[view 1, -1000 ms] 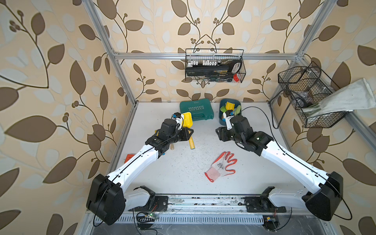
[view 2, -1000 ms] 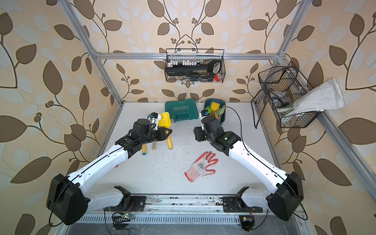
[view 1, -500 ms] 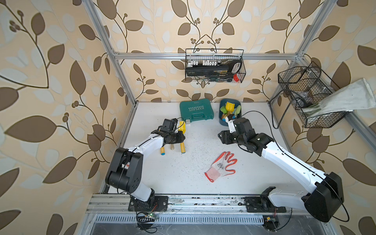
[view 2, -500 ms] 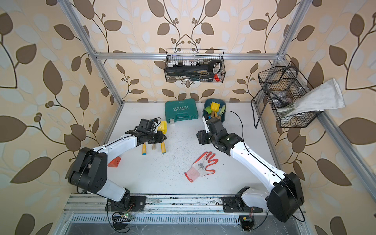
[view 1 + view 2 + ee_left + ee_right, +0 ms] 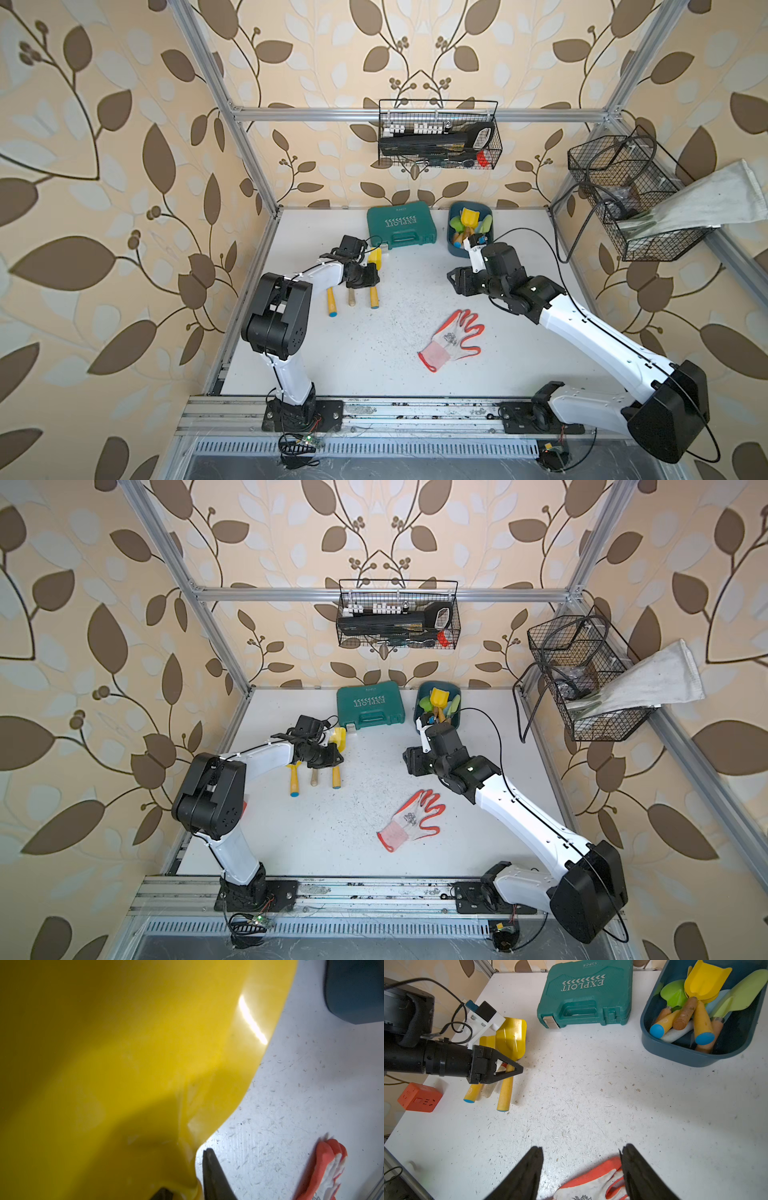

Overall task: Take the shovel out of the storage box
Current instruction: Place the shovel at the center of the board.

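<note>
In a top view the storage box, shovels in it, sits upper centre on the counter, right of the hard case. A shovel lies left of centre, two more tools just left of it; a glove lies lower right.

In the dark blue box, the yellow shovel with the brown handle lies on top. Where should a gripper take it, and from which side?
I would grip the brown wooden handle of the yellow shovel, coming from above with the jaws across it. It lies on top of the pile in the storage box, round and narrow; the blade is wide and curved.
</note>
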Controlling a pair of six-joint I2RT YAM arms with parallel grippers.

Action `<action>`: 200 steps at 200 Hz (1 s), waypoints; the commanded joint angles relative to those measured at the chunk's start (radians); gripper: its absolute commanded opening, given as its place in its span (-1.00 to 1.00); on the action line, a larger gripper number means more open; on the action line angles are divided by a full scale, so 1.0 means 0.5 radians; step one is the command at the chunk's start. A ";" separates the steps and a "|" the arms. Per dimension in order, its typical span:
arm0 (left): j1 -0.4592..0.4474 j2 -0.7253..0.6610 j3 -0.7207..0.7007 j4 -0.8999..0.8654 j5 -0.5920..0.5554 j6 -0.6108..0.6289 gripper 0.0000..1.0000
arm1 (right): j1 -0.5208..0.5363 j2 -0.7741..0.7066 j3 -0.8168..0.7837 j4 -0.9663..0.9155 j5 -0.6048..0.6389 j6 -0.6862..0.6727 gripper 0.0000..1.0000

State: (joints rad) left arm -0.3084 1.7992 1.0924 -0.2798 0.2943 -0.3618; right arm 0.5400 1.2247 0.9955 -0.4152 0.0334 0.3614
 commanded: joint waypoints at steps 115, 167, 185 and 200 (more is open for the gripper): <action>0.092 0.234 0.195 -0.143 -0.059 0.124 -0.67 | -0.009 -0.026 -0.048 0.034 0.045 -0.013 0.28; 0.092 0.240 0.208 -0.172 -0.091 0.128 -0.61 | -0.013 -0.053 -0.060 0.042 0.041 -0.011 0.28; 0.092 0.242 0.208 -0.175 -0.115 0.125 -0.54 | -0.013 -0.064 -0.063 0.044 0.048 -0.009 0.28; 0.092 0.234 0.203 -0.175 -0.125 0.117 -0.48 | -0.016 -0.069 -0.070 0.048 0.048 -0.009 0.29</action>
State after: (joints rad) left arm -0.2676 1.9110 1.1778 -0.3382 0.2733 -0.3161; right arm 0.5362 1.2125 0.9871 -0.4049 0.0422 0.3614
